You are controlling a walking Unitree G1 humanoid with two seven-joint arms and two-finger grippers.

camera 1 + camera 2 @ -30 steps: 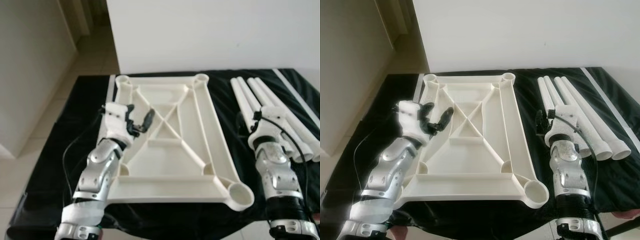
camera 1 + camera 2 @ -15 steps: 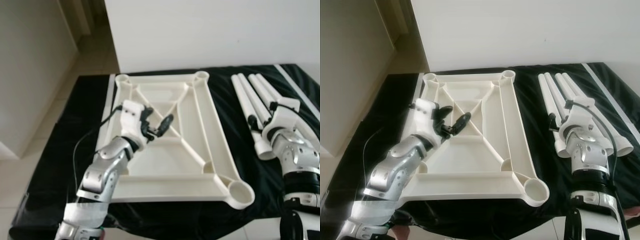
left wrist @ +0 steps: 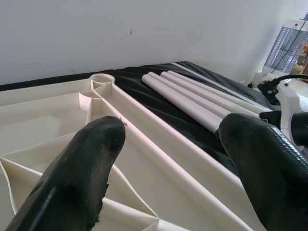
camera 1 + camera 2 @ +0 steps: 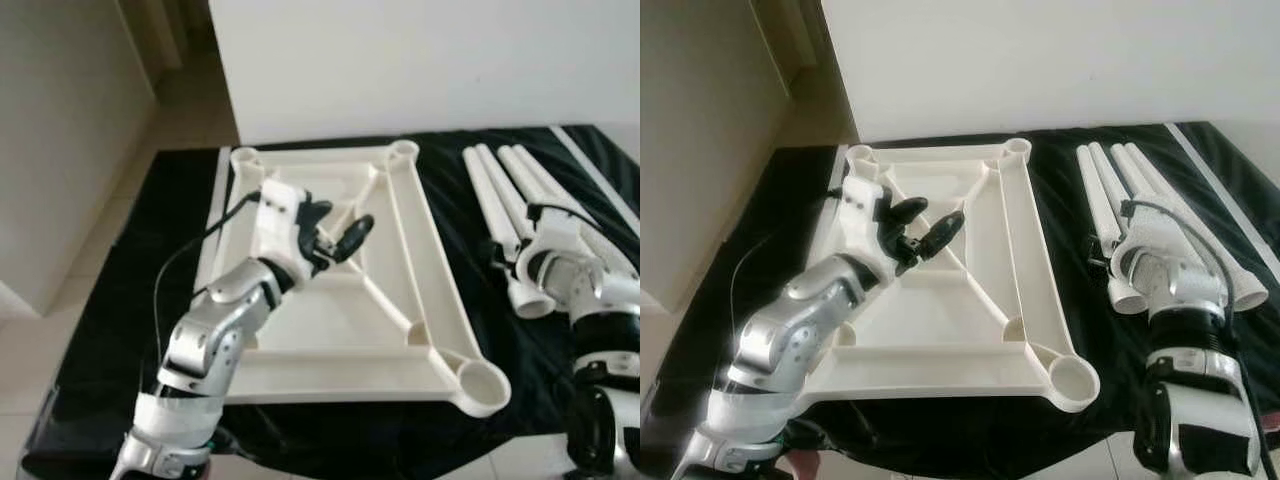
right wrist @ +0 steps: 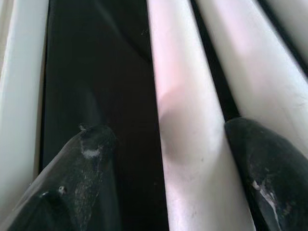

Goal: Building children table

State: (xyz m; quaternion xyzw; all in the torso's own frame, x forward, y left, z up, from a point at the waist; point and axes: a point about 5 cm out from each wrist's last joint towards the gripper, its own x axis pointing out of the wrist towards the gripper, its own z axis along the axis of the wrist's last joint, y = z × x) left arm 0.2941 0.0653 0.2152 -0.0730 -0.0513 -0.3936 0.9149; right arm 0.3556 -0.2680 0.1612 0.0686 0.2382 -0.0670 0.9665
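The cream plastic tabletop (image 4: 340,320) lies upside down on the black cloth, its ribs and corner sockets facing up. My left gripper (image 4: 338,225) hovers open over the crossing ribs near its middle, holding nothing; the left wrist view looks between the fingers (image 3: 86,163) toward the far corner socket (image 3: 102,78). Several white tube legs (image 4: 500,200) lie side by side to the right of the tabletop. My right gripper (image 5: 168,139) is down at the legs' near ends, open, with its fingers (image 5: 89,159) astride the leg nearest the tabletop (image 5: 178,96).
The black cloth (image 4: 150,260) covers the low surface and ends near the front at my body. A white wall (image 4: 400,60) stands right behind it. Pale tiled floor (image 4: 110,190) runs along the left. A white appliance (image 3: 291,43) stands past the legs.
My left gripper has swung right and farther in, from the tabletop's left rim to over its middle ribs. My right arm has turned and brought its gripper down around the nearest leg.
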